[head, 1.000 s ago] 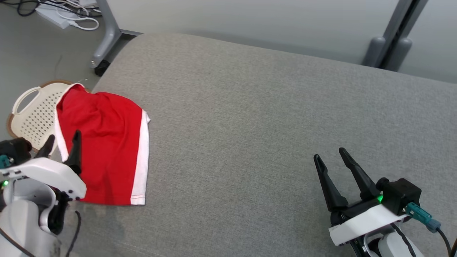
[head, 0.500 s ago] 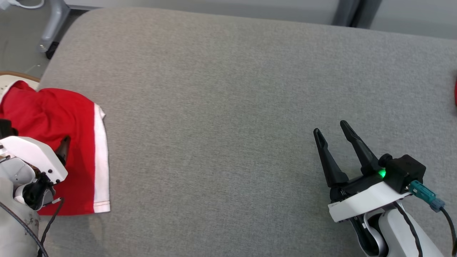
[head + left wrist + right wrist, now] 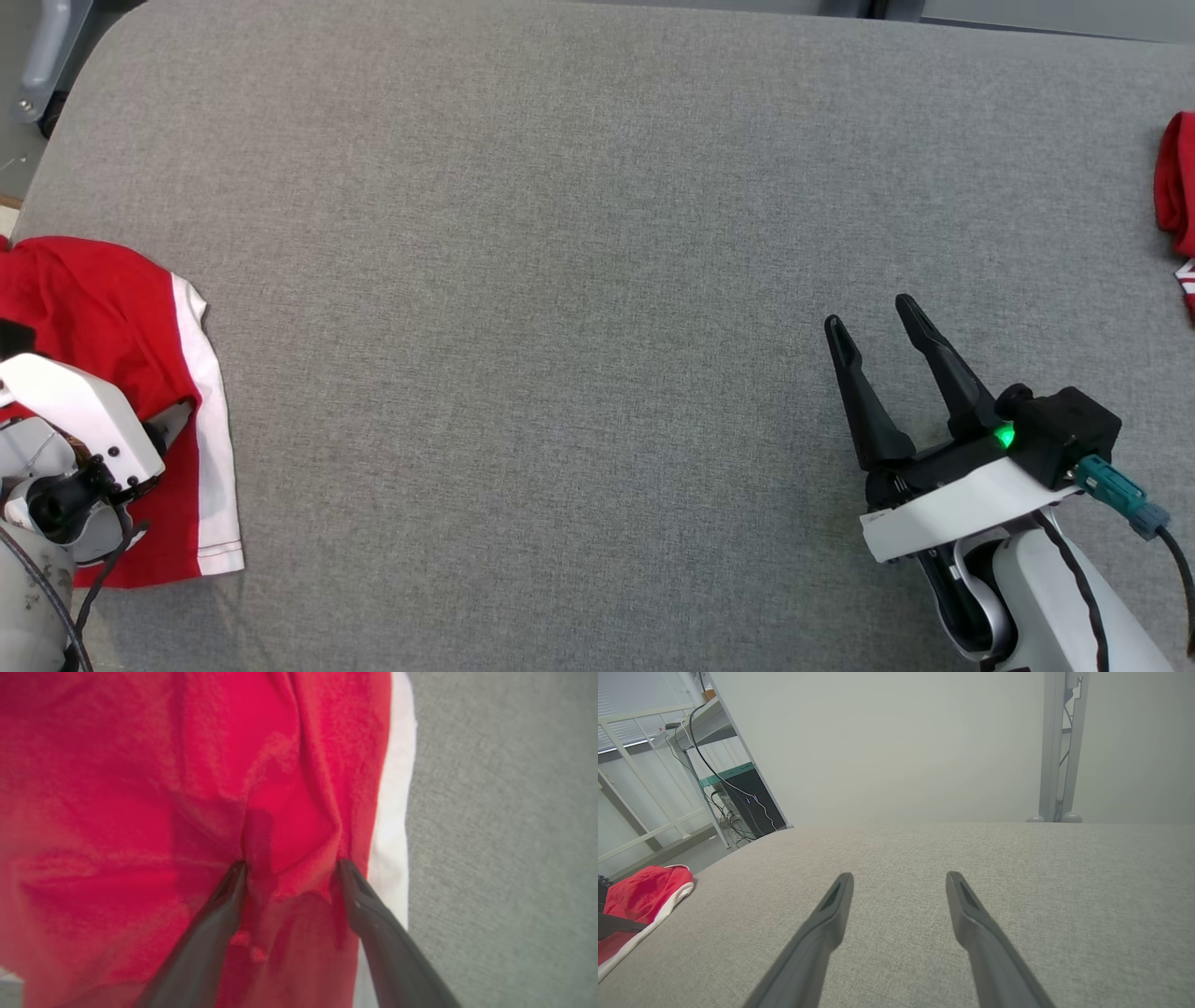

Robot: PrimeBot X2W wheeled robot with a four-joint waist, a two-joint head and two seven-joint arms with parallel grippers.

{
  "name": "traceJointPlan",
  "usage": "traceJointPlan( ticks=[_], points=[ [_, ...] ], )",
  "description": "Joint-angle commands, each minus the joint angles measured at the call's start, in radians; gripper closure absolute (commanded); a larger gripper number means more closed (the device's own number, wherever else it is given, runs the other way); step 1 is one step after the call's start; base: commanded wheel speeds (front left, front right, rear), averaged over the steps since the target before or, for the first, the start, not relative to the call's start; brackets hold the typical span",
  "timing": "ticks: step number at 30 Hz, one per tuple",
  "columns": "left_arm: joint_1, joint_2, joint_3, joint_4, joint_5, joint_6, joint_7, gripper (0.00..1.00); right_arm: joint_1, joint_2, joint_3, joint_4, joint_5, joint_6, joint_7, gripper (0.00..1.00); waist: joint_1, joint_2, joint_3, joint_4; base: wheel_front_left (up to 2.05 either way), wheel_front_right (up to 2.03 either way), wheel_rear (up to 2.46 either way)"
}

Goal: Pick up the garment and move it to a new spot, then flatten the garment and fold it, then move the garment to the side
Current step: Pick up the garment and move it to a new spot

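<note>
Likely the pickup step: the left claw [image 3: 290,870], jaws wide, presses its tips into the garment [image 3: 140,788], a fold between them. Next it should close there and lift. The right claw [image 3: 867,312] is wide, empty.

The right end effector [image 3: 899,876], jaws apart, points across the grey cushion [image 3: 1041,868]; the red garment [image 3: 644,893] lies at left.

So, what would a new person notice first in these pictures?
The bright red garment with white trim, lying rumpled at the left edge of the grey padded surface. The left claw is open with its tips down in the red cloth, while the right claw hangs open over bare grey at the lower right.
</note>
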Motion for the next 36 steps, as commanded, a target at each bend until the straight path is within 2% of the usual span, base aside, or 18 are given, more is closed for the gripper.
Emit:
traceJointPlan(
  ticks=[1,2,4,5,6,15,19,25,33,36],
  points=[
    [0.076,-0.071,-0.045,0.032,-0.026,-0.008,0.053,0.32,-0.007,-0.001,-0.006,0.003,-0.004,0.0,-0.004,0.0,0.0,-0.0001,-0.005,0.0,0.0,0.0,0.0],
    [0.077,-0.065,-0.052,0.029,-0.032,-0.008,0.05,0.53,-0.008,0.0,-0.006,0.005,-0.004,0.0,-0.004,0.0,0.0,-0.0001,-0.008,0.0,0.0,0.0,0.0],
    [0.077,-0.055,-0.065,0.022,-0.044,-0.008,0.037,0.77,-0.008,0.002,-0.005,0.008,-0.004,0.0,-0.004,0.0,0.0,-0.0001,-0.015,0.001,0.0,0.0,0.0],
    [0.074,-0.049,-0.071,0.02,-0.05,-0.008,0.03,0.95,-0.008,0.002,-0.005,0.009,-0.003,0.0,-0.004,0.0,0.0,-0.0001,-0.017,0.001,0.0,0.0,0.0],
    [0.072,-0.044,-0.078,0.019,-0.057,-0.008,0.024,1.0,-0.008,0.003,-0.004,0.01,-0.002,0.0,-0.004,0.0,0.0,-0.0001,-0.02,0.002,0.0,0.0,0.0],
    [0.073,0.009,-0.134,-0.032,-0.093,-0.008,-0.052,1.0,0.003,0.011,-0.002,0.016,0.005,0.0,-0.004,0.0,0.0,-0.0001,-0.058,-0.004,0.0,0.0,0.0],
    [0.08,0.052,-0.196,-0.139,-0.108,-0.005,-0.108,1.0,0.024,0.02,-0.008,0.018,0.012,0.0,-0.004,0.0,0.0,-0.0001,-0.104,-0.011,0.0,0.0,0.0],
    [0.099,0.086,-0.284,-0.301,-0.123,-0.005,-0.125,1.0,0.049,0.029,-0.01,0.019,0.022,0.0,-0.004,0.0,0.0,-0.0001,-0.173,-0.029,0.0,0.0,0.0],
    [0.086,0.133,-0.369,-0.503,-0.109,-0.005,-0.091,1.0,0.08,0.04,-0.011,0.017,0.033,0.0,-0.004,0.0,0.0,-0.0001,-0.245,-0.114,0.0,0.0,0.0],
    [0.08,0.134,-0.393,-0.574,-0.103,-0.005,-0.067,1.0,0.087,0.043,-0.016,0.015,0.036,0.0,-0.004,0.0,0.0,-0.0001,-0.262,-0.158,0.0,0.0,0.0]
  ],
)
